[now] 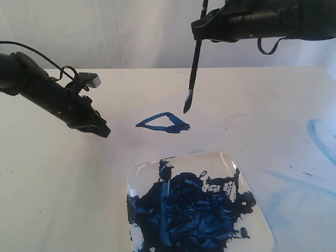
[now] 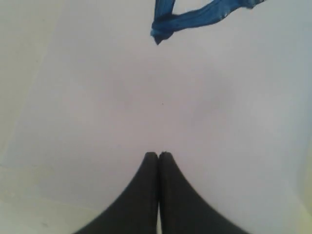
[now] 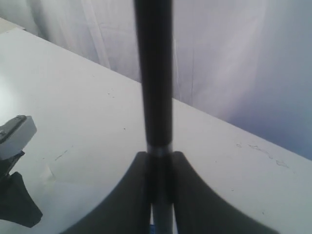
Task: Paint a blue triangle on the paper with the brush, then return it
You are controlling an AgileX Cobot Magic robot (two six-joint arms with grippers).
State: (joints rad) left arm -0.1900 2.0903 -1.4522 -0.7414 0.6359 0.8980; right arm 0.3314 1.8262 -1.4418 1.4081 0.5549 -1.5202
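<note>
On the worktop [image 1: 42,184], near the middle of the exterior view, the blue triangle [image 1: 164,123] is seen as a small flattened outline in thick dark strokes. The plate [image 1: 226,157] is set closer to the camera, well apart from the triangle, and is covered by a dark-blue paint blob [image 1: 194,210]. Faint light-blue smears [image 1: 320,136] are seen at the right edge.

The brush [image 1: 195,58] is pinched by the right claw [image 1: 201,25] high on the handle and is held near upright, bristles down. The stained tip is placed just beside the triangle's right corner, on its far side. Contact with the surface cannot be told from this view.

The grip is confirmed in the right wrist view: both fingers are closed on the black handle at a narrow silver band [image 3: 158,148]. The bristles are not shown there, and of the triangle only a bit of blue at the bottom edge. A pale block on the left arm [image 3: 17,131] is caught at one edge.

The left claw [image 1: 100,128] is held low, left of the triangle, with nothing in it. In the left wrist view its fingers are pressed together, tips touching. One corner of the triangle is shown there close up, on the paper [image 2: 146,97], apart from the tips. The sheet's faint edge is made out only in this view.
</note>
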